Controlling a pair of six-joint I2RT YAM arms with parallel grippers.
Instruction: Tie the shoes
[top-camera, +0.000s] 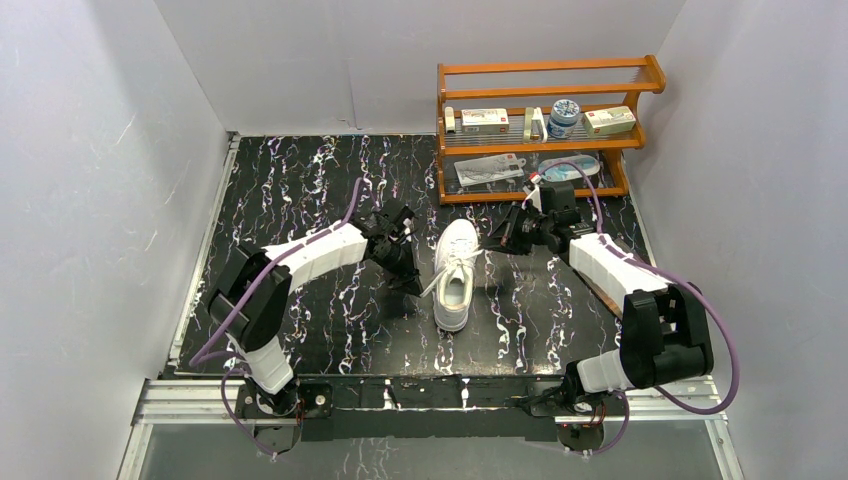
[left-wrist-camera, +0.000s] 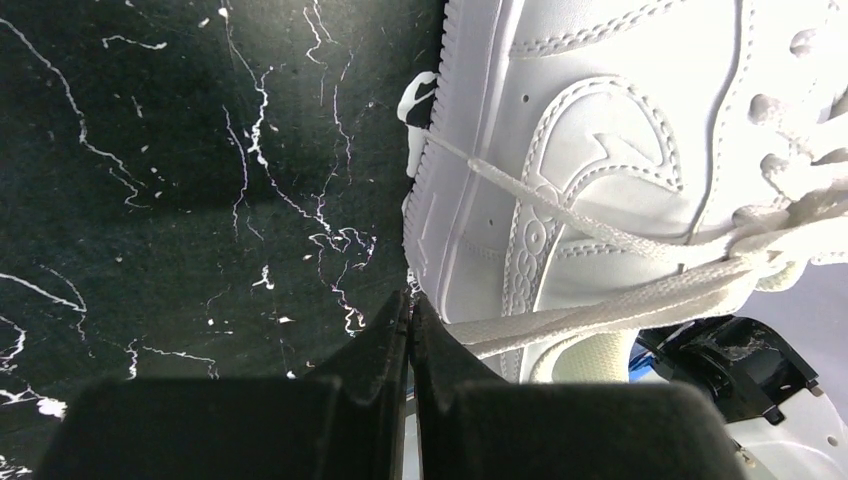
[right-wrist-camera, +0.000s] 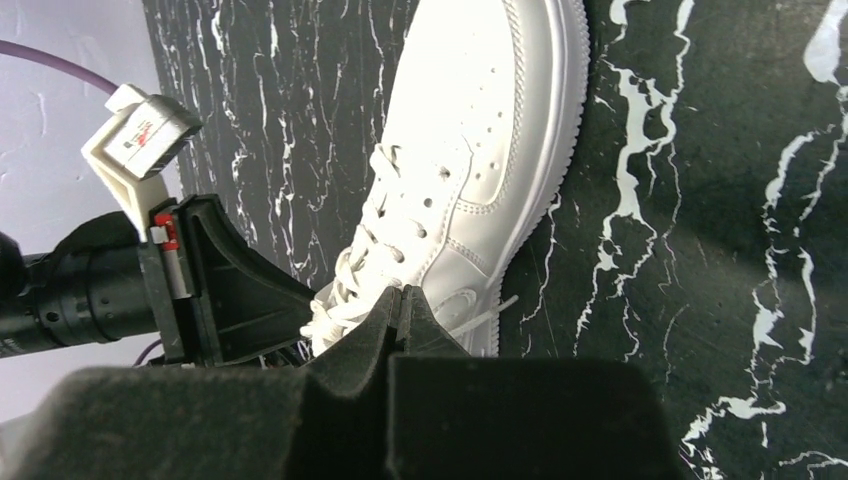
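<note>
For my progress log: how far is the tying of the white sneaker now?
Done: the laces seem crossed near the upper eyelets of the sneaker. In hand: the left gripper and right gripper each appear to have fingers shut on a strand, stretched sideways. Left: pulling the bow's two loops tight.

White walls (top-camera: 100, 150), black marbled table (top-camera: 300, 180), wooden shelf (top-camera: 545, 70).
</note>
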